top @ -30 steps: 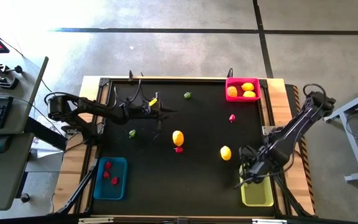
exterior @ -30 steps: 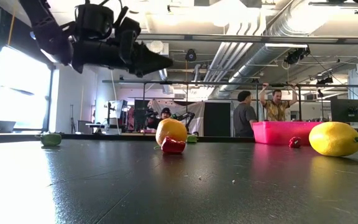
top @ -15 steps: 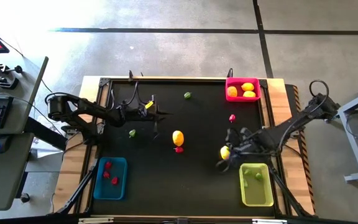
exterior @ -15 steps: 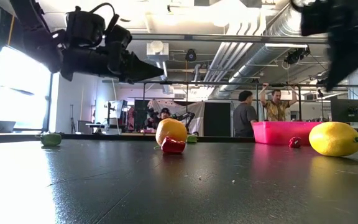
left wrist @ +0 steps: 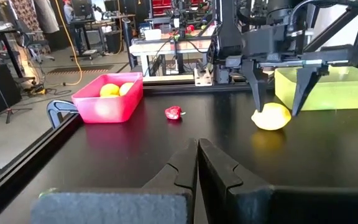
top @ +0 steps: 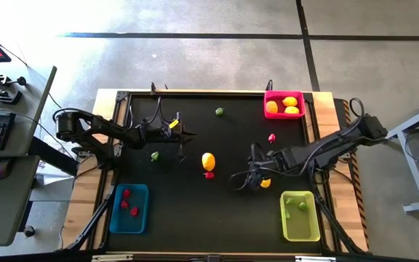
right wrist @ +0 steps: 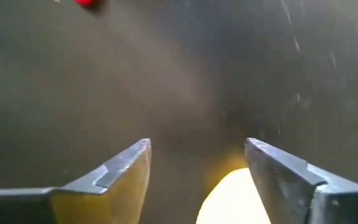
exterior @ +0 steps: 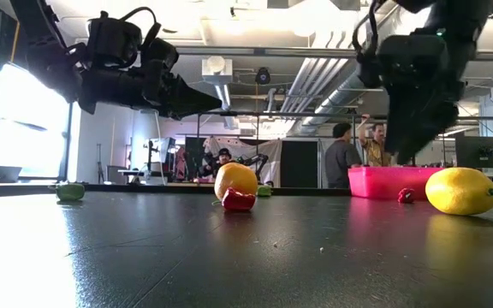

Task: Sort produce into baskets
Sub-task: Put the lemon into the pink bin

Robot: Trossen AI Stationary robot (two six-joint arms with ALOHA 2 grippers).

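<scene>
My right gripper (top: 244,180) hangs open just above the black table. A yellow lemon-like piece (top: 265,183) lies right beside its fingers on the right; in the right wrist view that piece (right wrist: 232,199) shows low between the two fingers, untouched. My left gripper (top: 193,135) hovers shut and empty over the far left of the table. Loose produce rests on the table: an orange-yellow piece (top: 208,161) with a red piece (top: 209,175) beside it, a green piece (top: 155,155), another green piece (top: 220,111) and a small red piece (top: 271,137).
The pink-red basket (top: 299,97) at the far right corner holds three yellow and orange pieces. The blue basket (top: 142,211) at the near left holds red pieces. The yellow-green basket (top: 297,225) at the near right holds green pieces. People stand in the room beyond the table.
My right gripper has left the space above the yellow-green basket and swept toward the table's left, past the yellow lemon-like piece, coming lower over the table. My left gripper has dipped a little. No produce on the table has moved.
</scene>
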